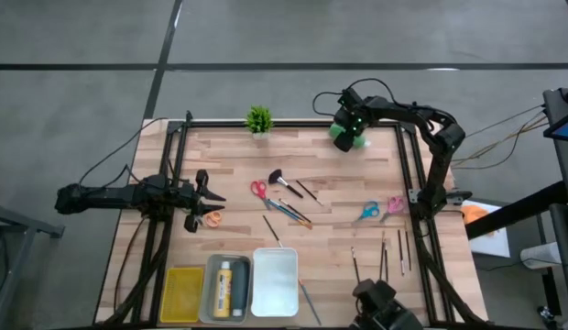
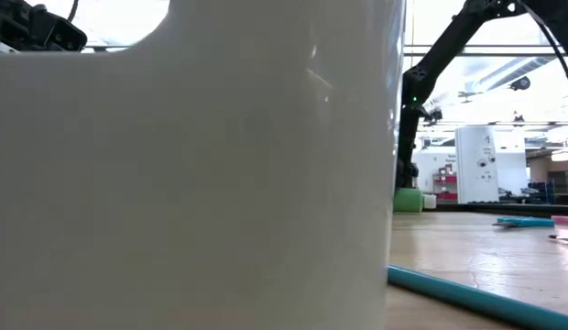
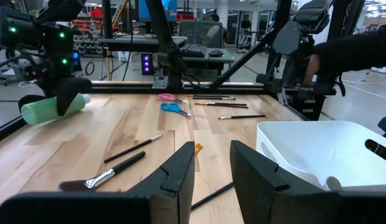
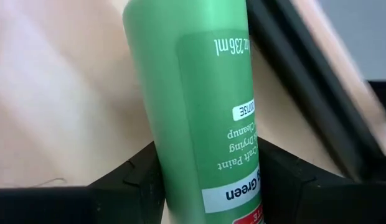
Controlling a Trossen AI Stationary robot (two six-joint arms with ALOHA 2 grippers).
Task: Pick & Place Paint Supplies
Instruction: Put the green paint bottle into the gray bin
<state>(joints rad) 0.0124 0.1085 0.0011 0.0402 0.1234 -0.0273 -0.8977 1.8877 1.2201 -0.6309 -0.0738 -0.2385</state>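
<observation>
A green paint bottle [image 4: 193,93] lies on its side near the table's far right corner [image 1: 348,139], also seen in the left wrist view [image 3: 53,107]. My right gripper [image 4: 211,180] comes down on it and is shut on it. My left gripper [image 1: 215,197] waits at the table's left, level and open [image 3: 213,168], with nothing between its fingers. Red scissors [image 1: 258,190], orange scissors [image 1: 211,218], blue scissors [image 1: 368,211], pink scissors [image 1: 394,203] and several brushes [image 1: 289,209] lie flat on the wood. A yellow bottle [image 1: 223,286] lies in the grey tray [image 1: 209,302]. My right gripper pinches the green bottle's body between its two fingers [image 4: 134,180], one on each long side [image 4: 171,162], at the labelled part. The fingers come steeply from above and lie across the bottle. In the left wrist view the bottle looks to be lying on the table.
A small potted plant [image 1: 258,119] stands at the far edge. Yellow [image 1: 183,293], grey and white [image 1: 275,302] trays sit at the near edge; the white tray's wall [image 2: 192,165] fills most of the low view. Thin pencils [image 1: 385,257] lie near right. Dark frame rails [image 1: 408,174] border the table.
</observation>
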